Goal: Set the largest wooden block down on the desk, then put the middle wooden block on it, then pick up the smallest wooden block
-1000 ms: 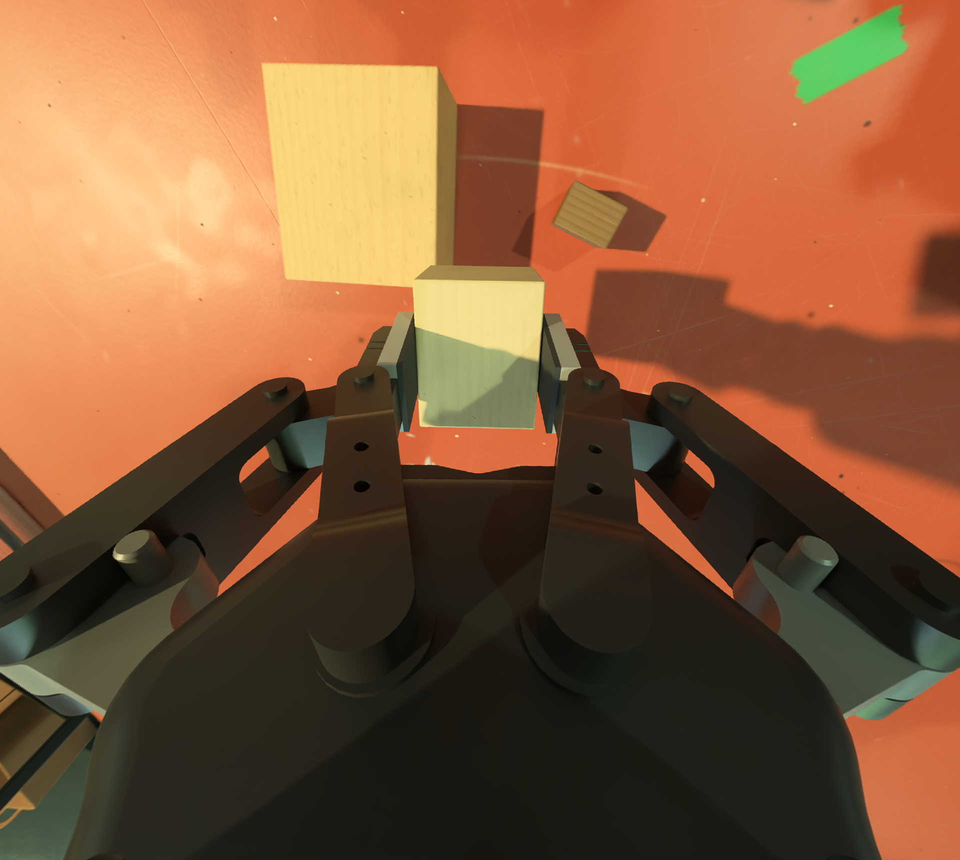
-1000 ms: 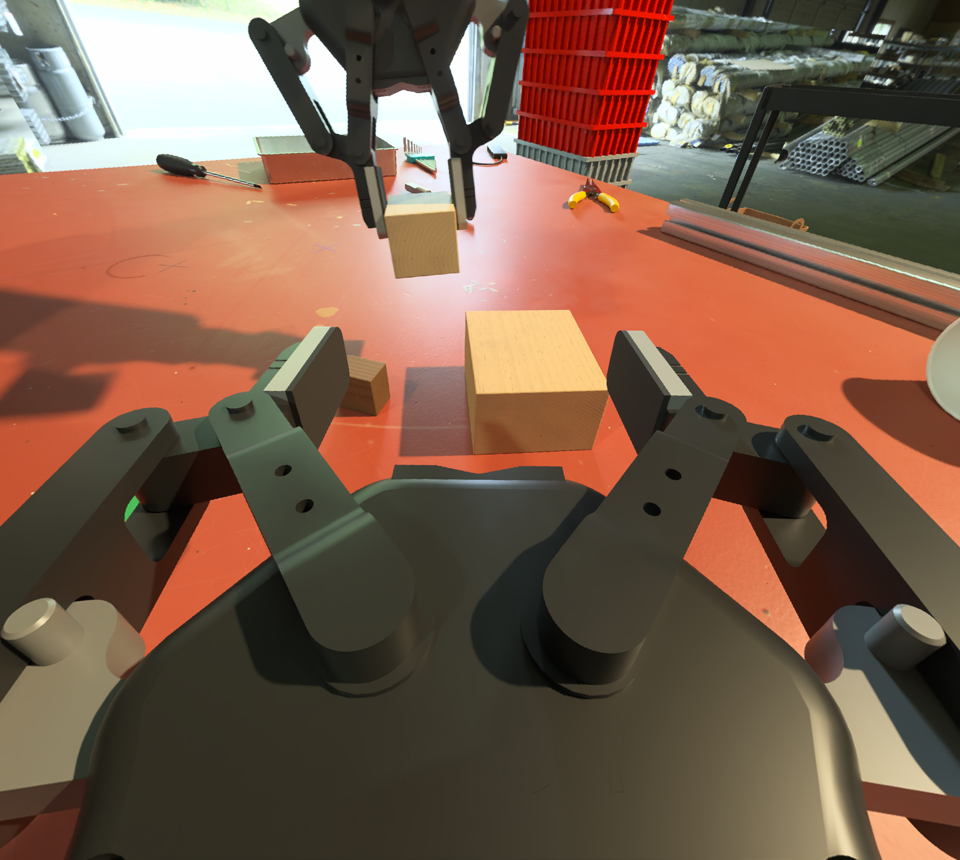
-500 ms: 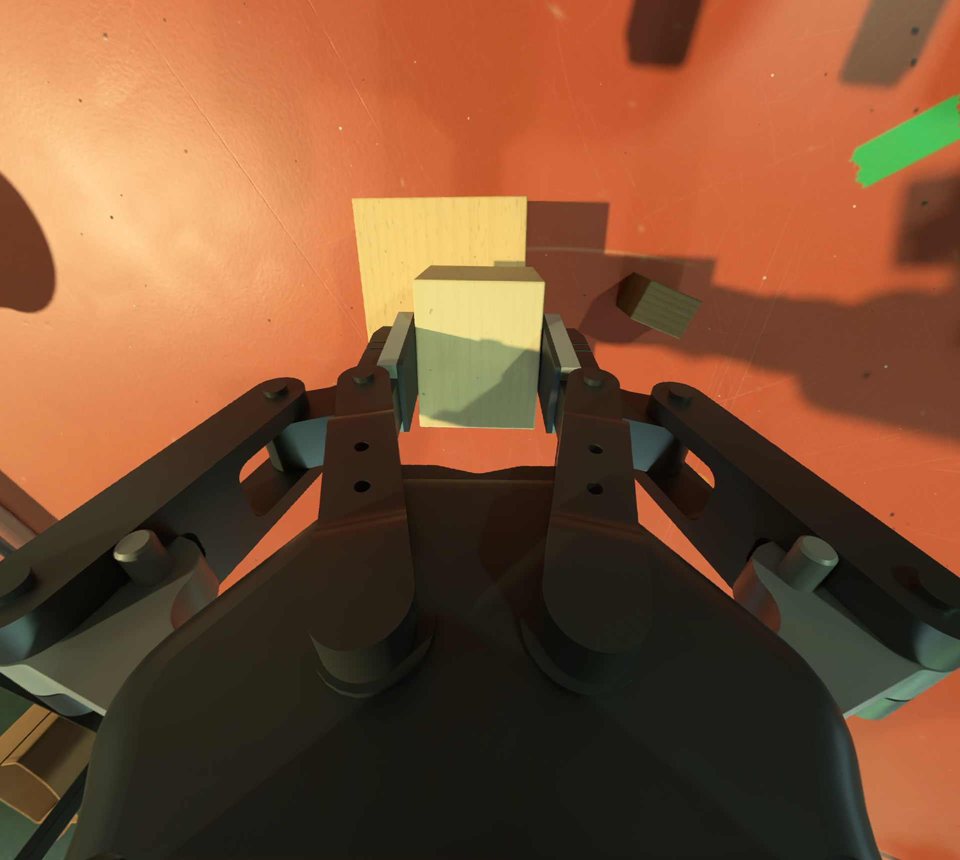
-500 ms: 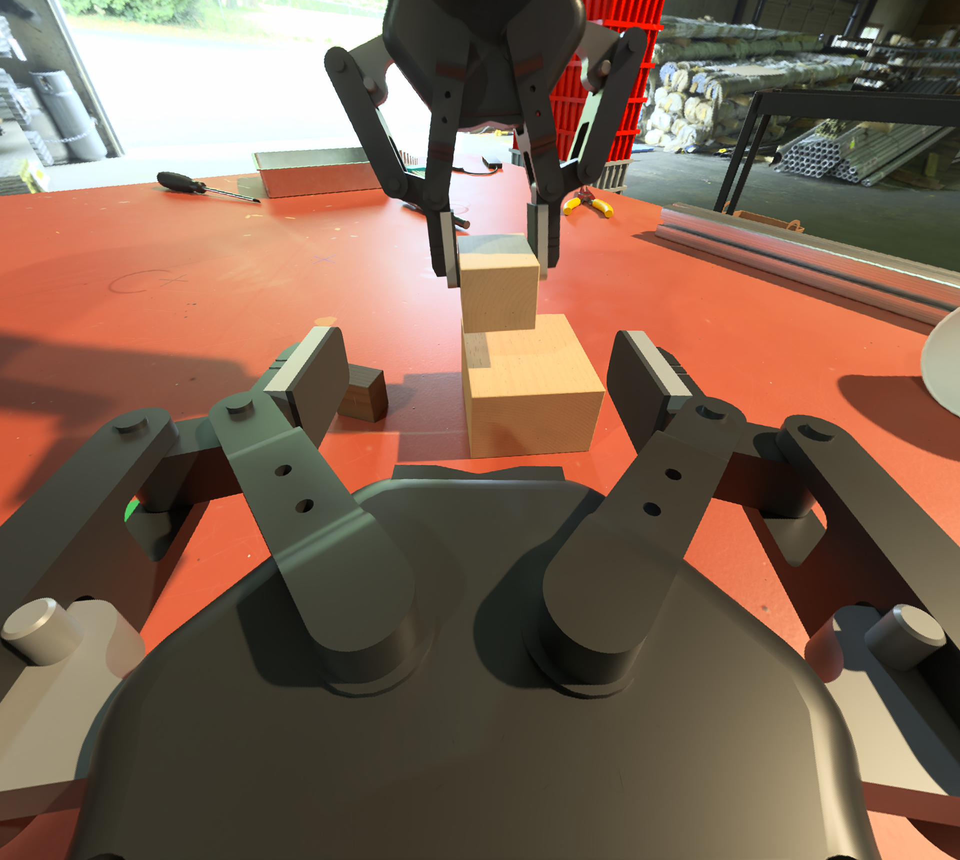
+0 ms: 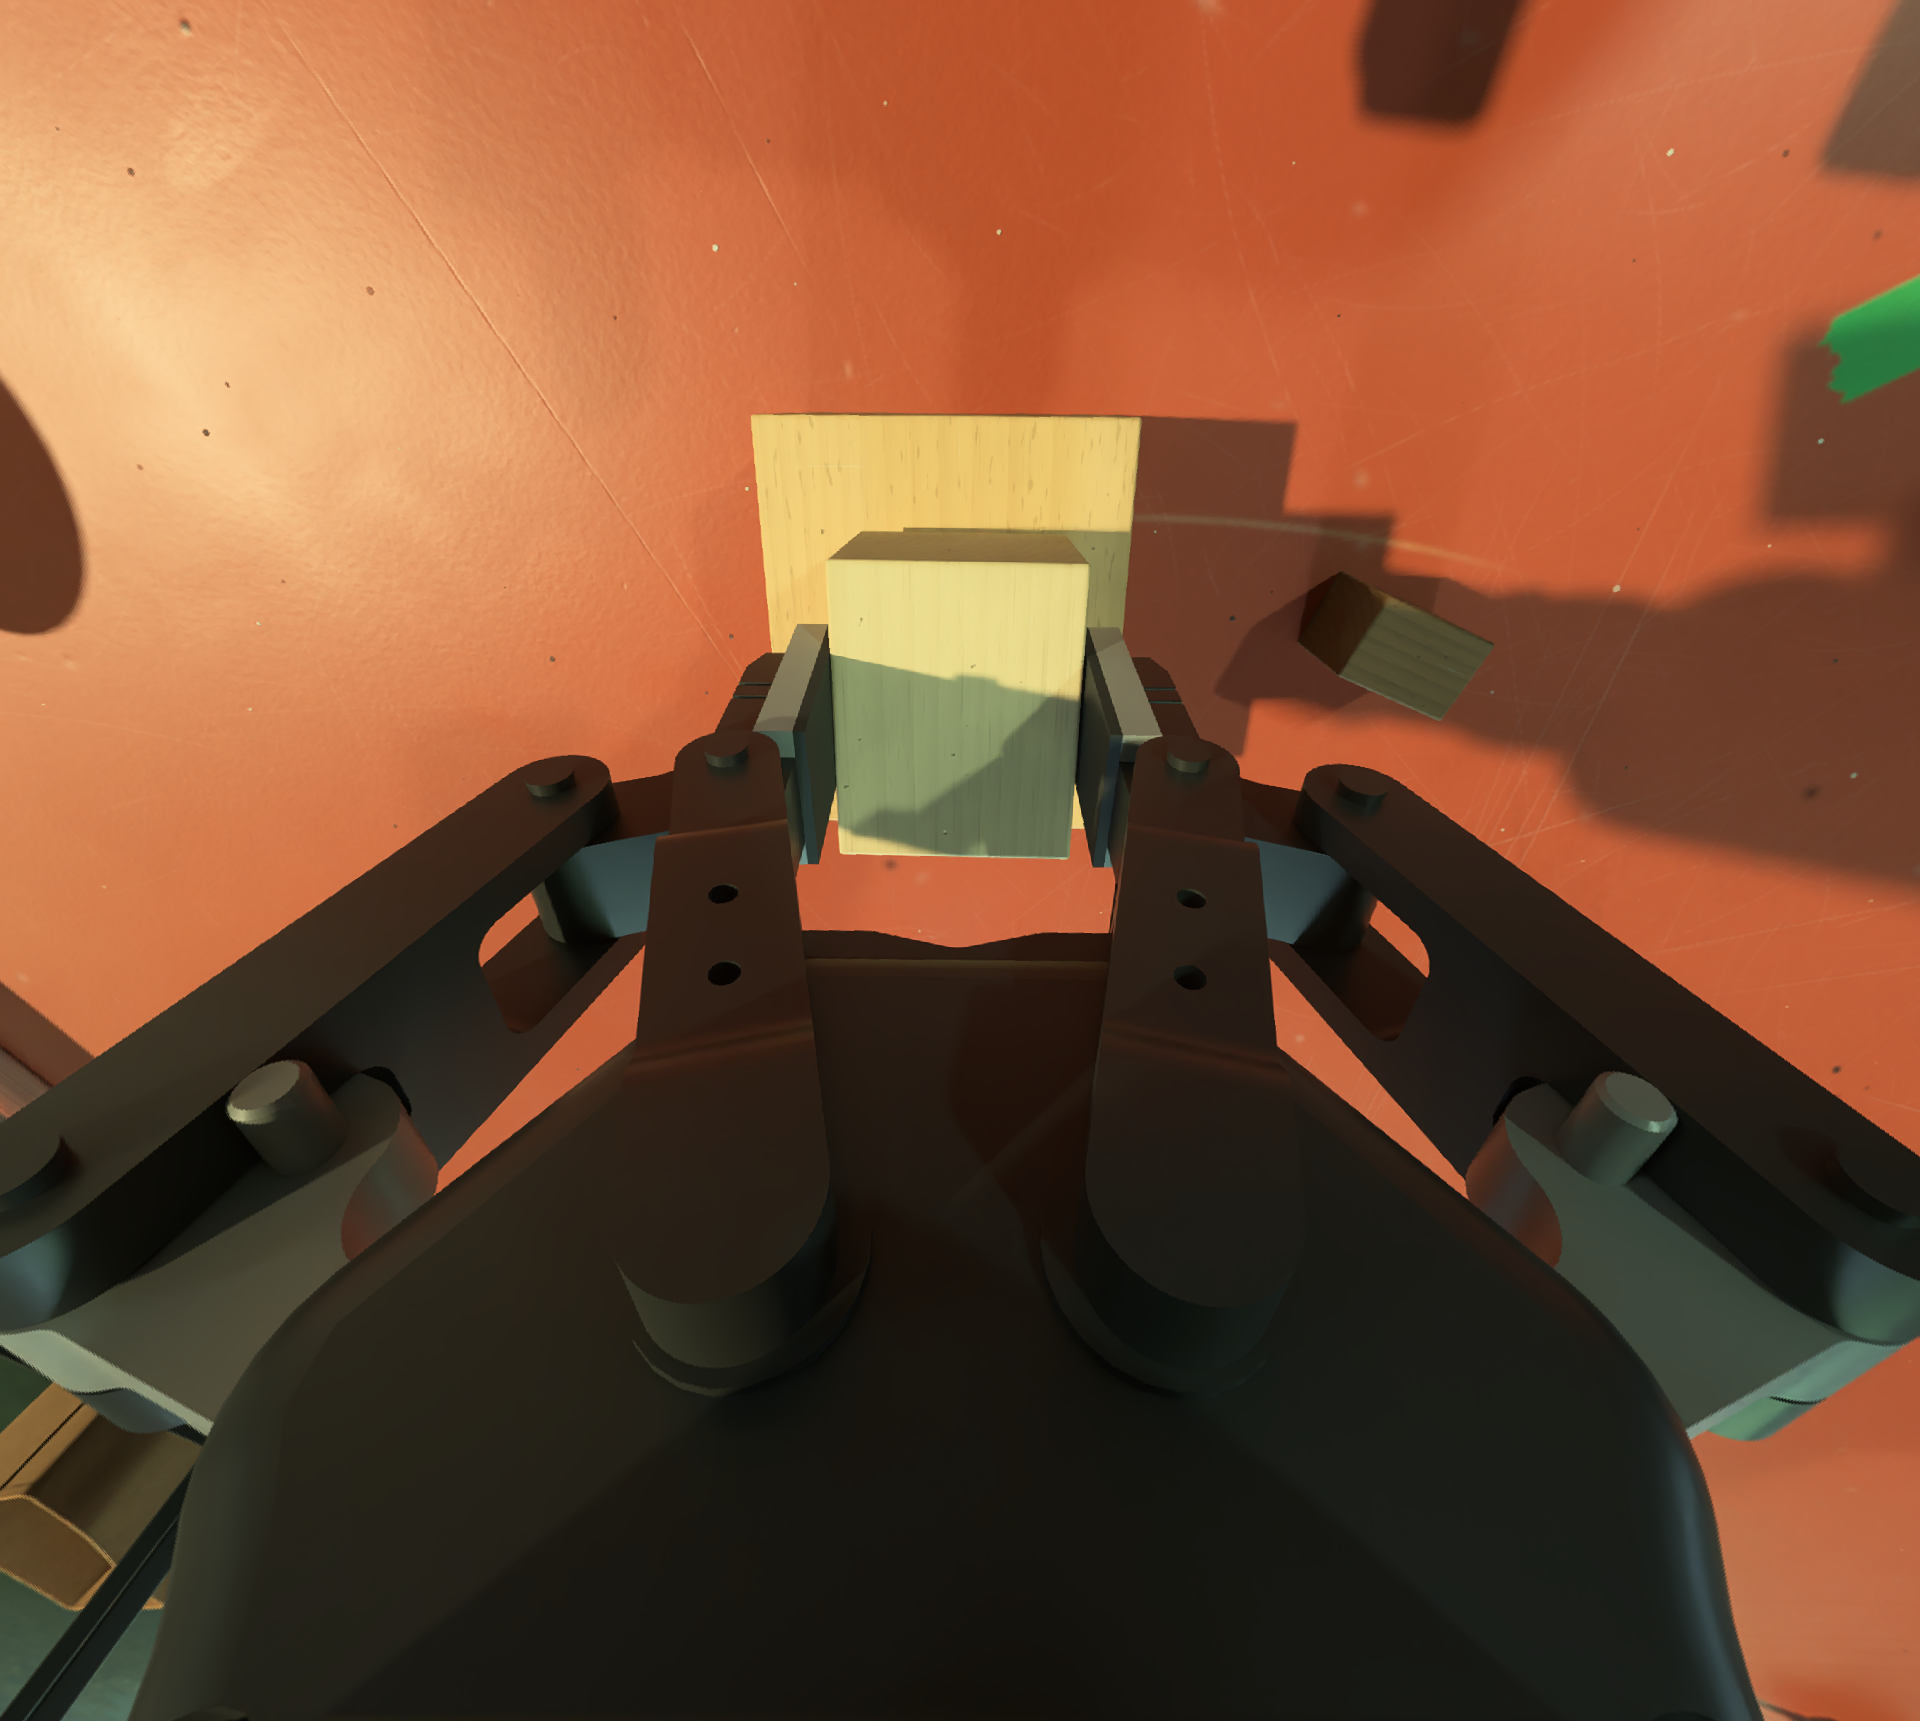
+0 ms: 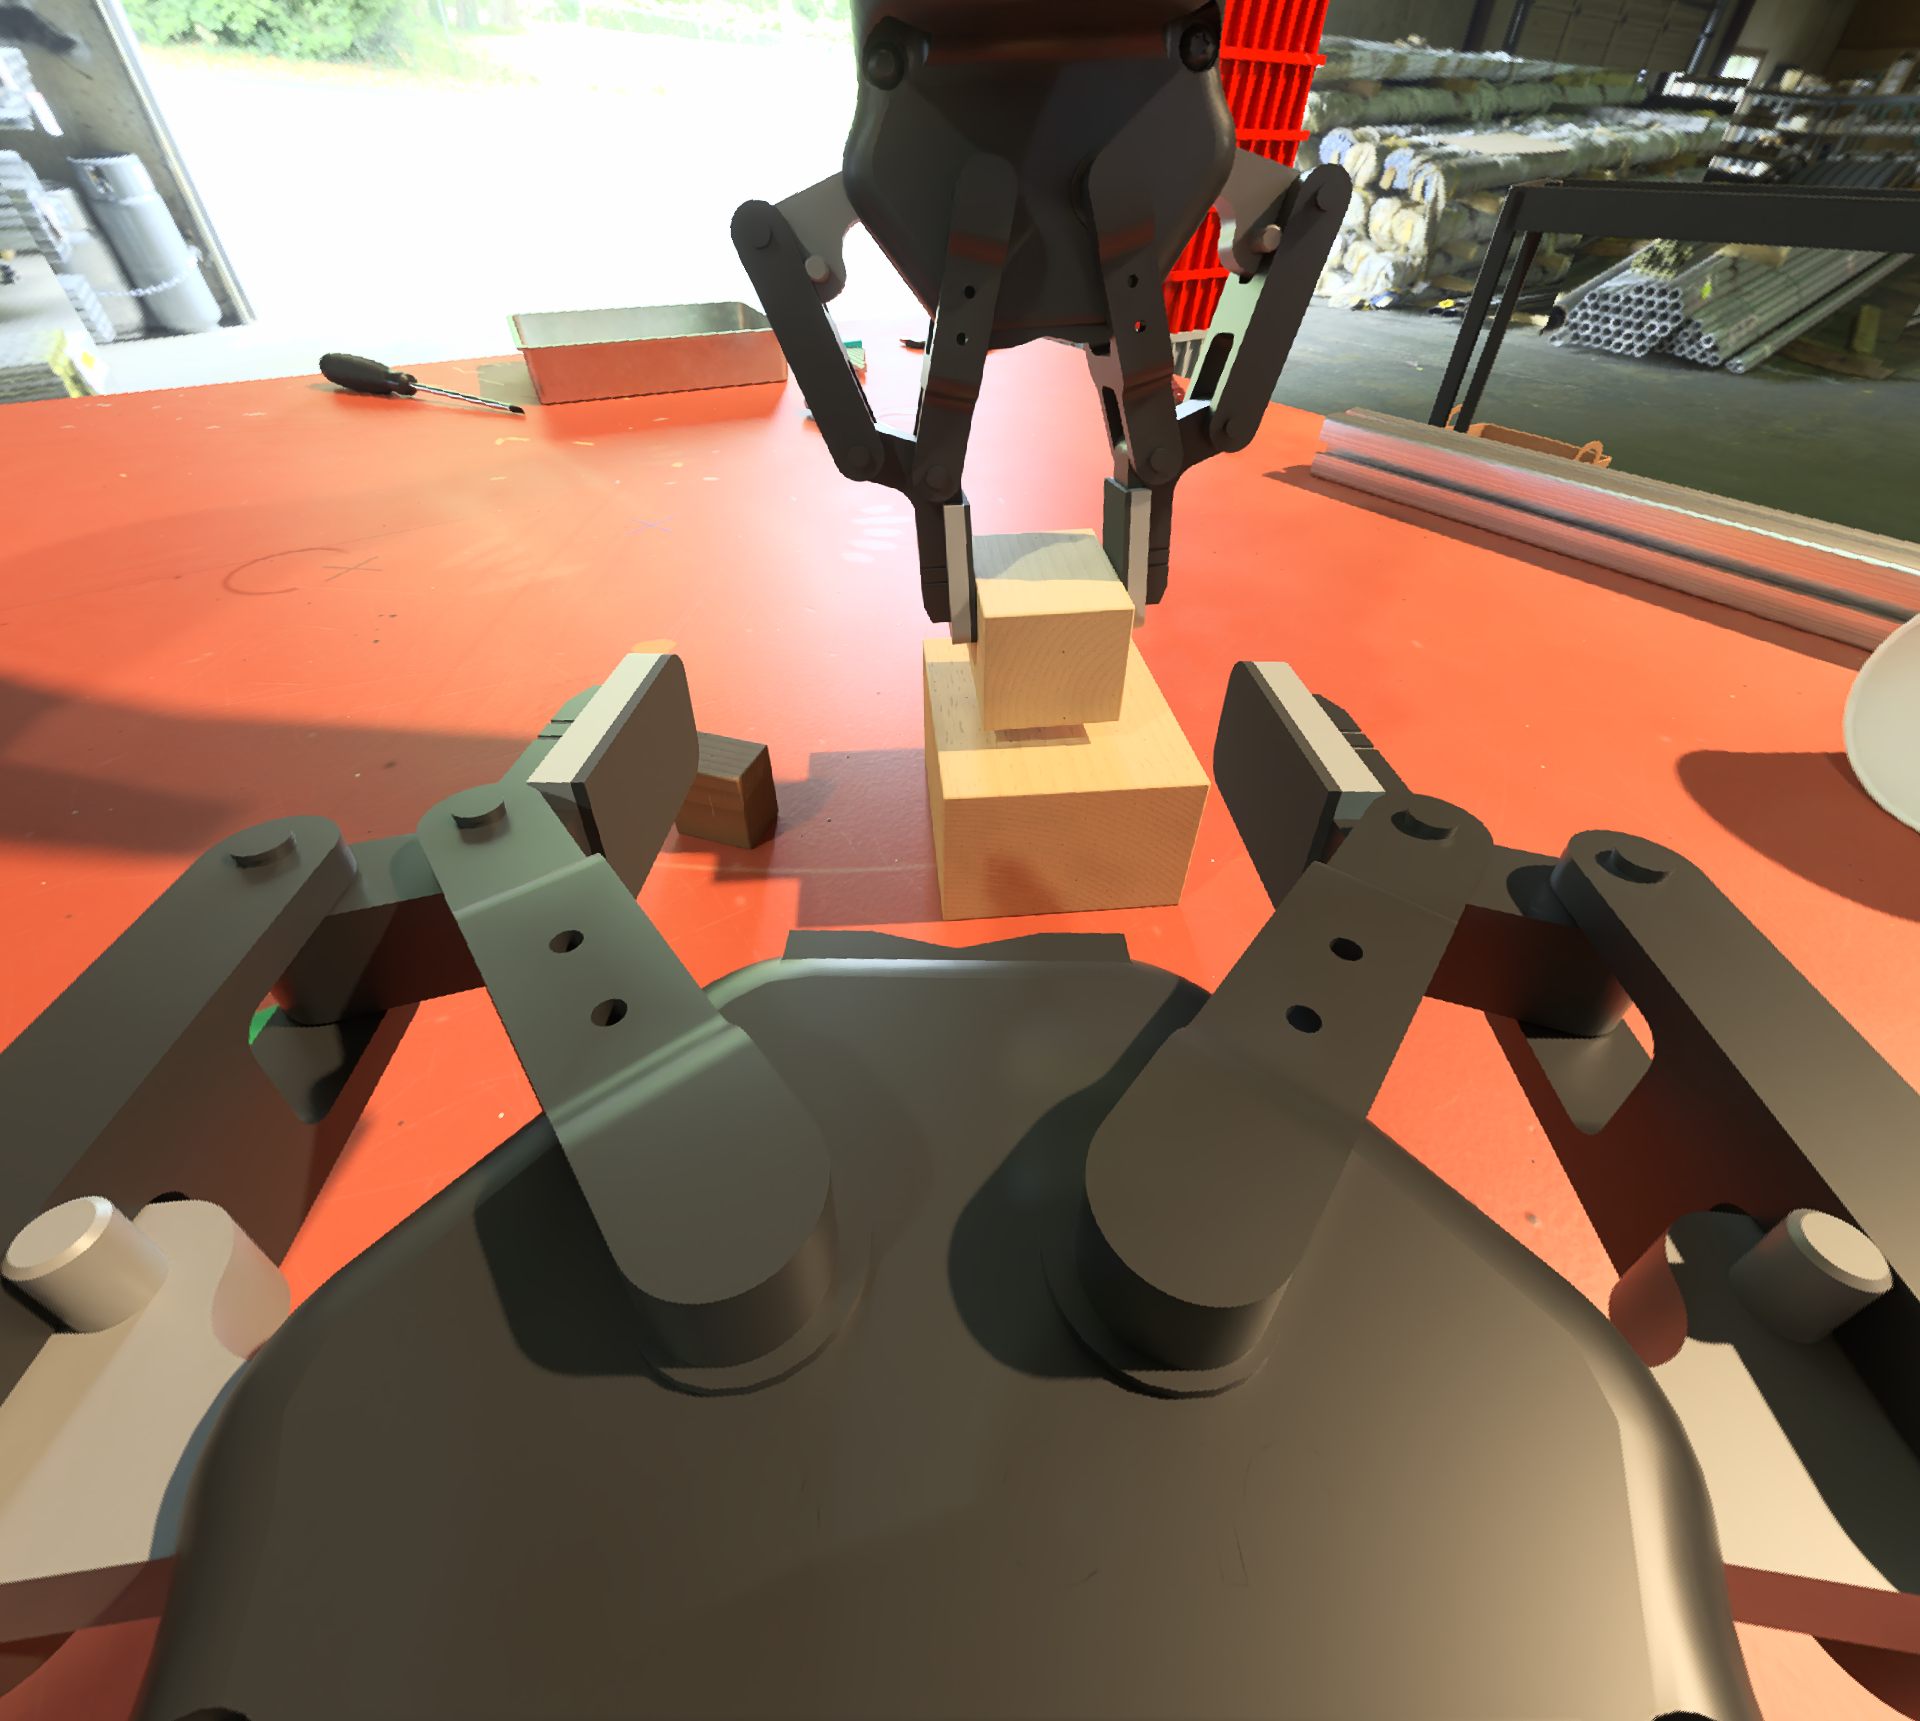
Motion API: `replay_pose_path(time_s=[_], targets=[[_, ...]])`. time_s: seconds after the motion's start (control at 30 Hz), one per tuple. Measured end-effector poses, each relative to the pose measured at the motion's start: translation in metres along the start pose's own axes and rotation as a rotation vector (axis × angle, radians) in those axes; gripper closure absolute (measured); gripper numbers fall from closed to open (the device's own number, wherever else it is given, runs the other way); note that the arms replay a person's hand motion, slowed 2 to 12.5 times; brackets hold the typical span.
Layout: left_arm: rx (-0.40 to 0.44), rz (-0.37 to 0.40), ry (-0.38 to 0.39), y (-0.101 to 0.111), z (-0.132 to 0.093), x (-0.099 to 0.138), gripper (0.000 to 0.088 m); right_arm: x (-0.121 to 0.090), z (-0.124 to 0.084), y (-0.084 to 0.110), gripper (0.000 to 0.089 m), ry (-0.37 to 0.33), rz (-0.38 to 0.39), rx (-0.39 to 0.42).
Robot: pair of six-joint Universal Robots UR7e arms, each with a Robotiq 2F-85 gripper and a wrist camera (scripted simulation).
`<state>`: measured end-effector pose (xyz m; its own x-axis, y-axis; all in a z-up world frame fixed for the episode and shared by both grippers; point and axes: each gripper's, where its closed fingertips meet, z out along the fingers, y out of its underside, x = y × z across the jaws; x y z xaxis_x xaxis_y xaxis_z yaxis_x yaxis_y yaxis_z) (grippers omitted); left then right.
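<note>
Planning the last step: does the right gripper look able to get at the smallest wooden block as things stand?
Probably yes. The right gripper is open and empty, and the smallest wooden block lies bare on the desk beside its left finger, apart from the stack that the left gripper is busy with.

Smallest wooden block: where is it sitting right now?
The smallest wooden block lies on the red desk, left of the largest wooden block in the right wrist view, just beyond the right gripper's left fingertip, touched by neither gripper.

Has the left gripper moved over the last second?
Yes. In the right wrist view the left gripper, gripping the middle block, has come rightward and down over the largest block.
</note>
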<state>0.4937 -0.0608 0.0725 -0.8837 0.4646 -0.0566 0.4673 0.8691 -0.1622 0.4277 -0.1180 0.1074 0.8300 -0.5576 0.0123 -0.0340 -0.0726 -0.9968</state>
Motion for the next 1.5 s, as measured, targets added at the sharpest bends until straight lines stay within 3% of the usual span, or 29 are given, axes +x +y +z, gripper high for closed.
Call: replay_pose_path(time_s=[0.8,1.5], targets=[[-0.019,-0.014,-0.015,0.0021,0.0048,-0.0035,0.0494,-0.0014,0.0002,0.0002,0.0039,-0.004,-0.009,-0.002],[0.027,-0.052,0.023,0.0020,0.0066,0.0007,0.0494,-0.0008,-0.0001,-0.0002,0.0039,-0.003,-0.002,0.002]])
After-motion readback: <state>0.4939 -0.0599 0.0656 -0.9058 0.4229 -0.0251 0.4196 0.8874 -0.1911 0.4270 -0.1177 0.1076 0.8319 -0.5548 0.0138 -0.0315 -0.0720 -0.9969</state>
